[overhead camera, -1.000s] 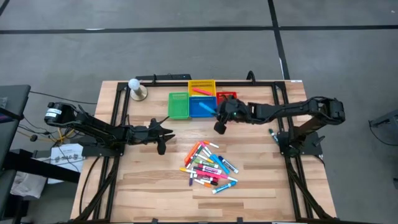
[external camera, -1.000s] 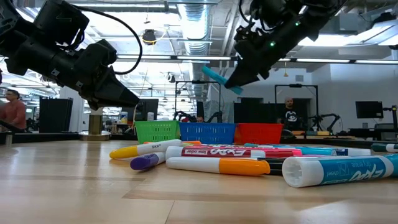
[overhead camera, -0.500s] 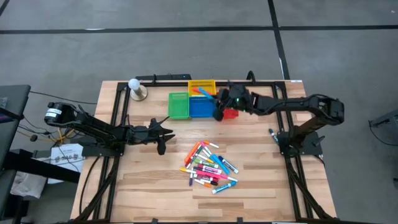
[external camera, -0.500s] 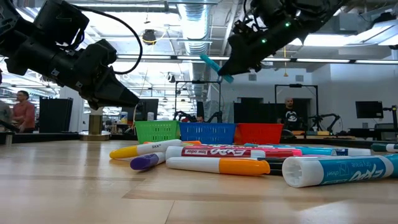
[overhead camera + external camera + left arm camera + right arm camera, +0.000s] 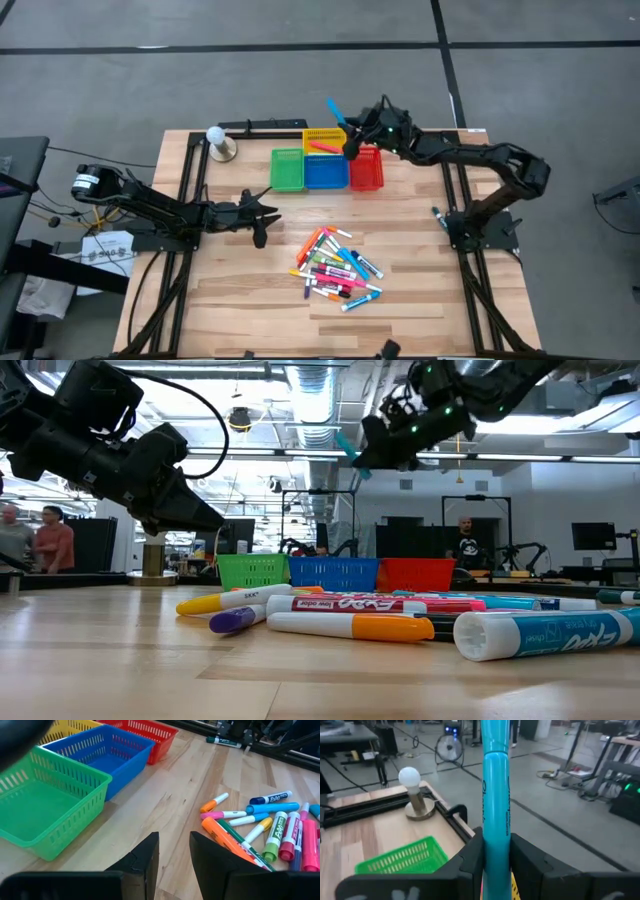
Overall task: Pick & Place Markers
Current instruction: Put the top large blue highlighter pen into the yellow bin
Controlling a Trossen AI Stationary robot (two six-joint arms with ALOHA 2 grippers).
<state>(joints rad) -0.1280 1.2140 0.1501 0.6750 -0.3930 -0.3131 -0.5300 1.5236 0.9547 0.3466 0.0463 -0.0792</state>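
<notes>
Clamped between the right gripper (image 5: 496,862) fingers: a light-blue marker (image 5: 496,785), long axis running straight out past the fingertips, free end angled up and away from the table, high above the far edge of the yellow basket (image 5: 324,137). Left gripper (image 5: 172,852) parted a little, empty, low over the wood on the near side of the green basket (image 5: 45,805). One pink marker (image 5: 322,147) already in the yellow basket; one in transit; the marker pile (image 5: 335,267), well nearer than the baskets, mostly unsorted.

Wooden table (image 5: 230,290) (markers (image 5: 335,270), baskets (image 5: 326,172))
</notes>
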